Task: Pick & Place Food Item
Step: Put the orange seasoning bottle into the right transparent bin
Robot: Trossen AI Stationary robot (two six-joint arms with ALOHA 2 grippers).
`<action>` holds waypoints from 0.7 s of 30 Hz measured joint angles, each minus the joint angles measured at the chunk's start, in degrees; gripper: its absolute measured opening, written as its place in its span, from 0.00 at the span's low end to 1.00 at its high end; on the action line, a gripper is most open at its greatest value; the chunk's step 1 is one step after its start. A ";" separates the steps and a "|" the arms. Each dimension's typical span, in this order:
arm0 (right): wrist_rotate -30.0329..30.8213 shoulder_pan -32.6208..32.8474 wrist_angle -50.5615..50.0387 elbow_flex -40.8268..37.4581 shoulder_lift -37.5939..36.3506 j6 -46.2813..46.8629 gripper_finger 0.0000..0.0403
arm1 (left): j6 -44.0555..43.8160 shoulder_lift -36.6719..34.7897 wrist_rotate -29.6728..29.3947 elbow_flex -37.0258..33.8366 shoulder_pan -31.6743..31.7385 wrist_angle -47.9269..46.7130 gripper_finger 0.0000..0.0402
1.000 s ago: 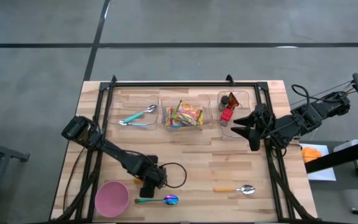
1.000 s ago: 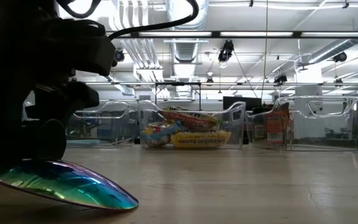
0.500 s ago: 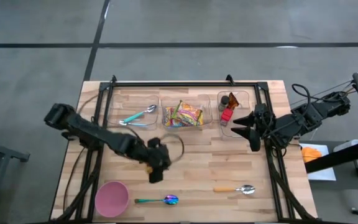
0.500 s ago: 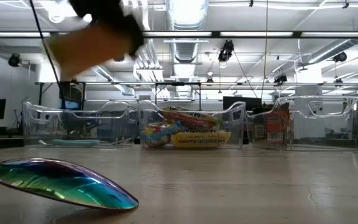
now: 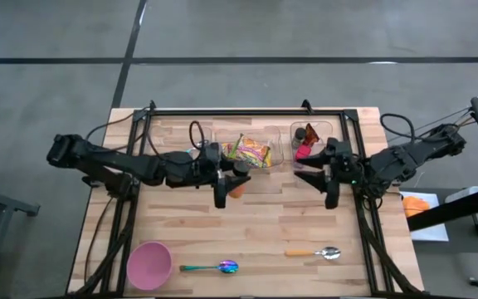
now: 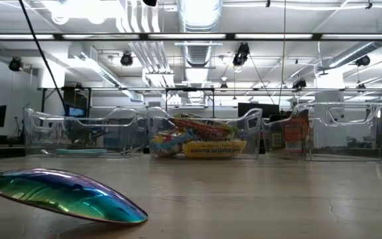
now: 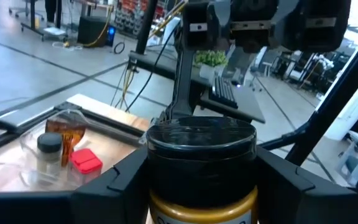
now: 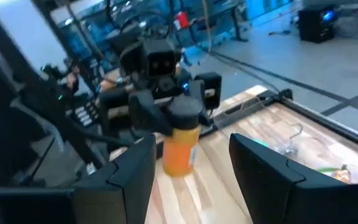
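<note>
- Orange jar (image 8: 180,144) with a black lid sits clamped in the left gripper (image 5: 226,184), raised above the table (image 5: 247,216) just in front of the middle bin (image 5: 247,154).
- Right gripper (image 5: 329,178) faces it, fingers apart and empty, beside the right-hand bin (image 5: 312,143).
- For a handover, I'd keep the jar upright and level, centre it between the receiving fingers, and release only once they close.

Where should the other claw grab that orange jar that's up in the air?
Grab the orange jar by its bare body, below the black lid, coming in level from the side. The left claw clamps the lid end, so the jar hangs upright and its round body faces the open right claw.
</note>
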 joint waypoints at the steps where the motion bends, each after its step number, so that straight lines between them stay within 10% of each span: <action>1: 0.64 -0.39 1.11 0.00 0.79 0.14 0.50 | 0.47 0.07 0.02 0.00 0.09 0.24 0.53; 21: -9.65 -8.90 22.91 -0.03 13.83 4.01 0.50 | 8.82 0.15 0.20 0.28 0.73 6.78 0.53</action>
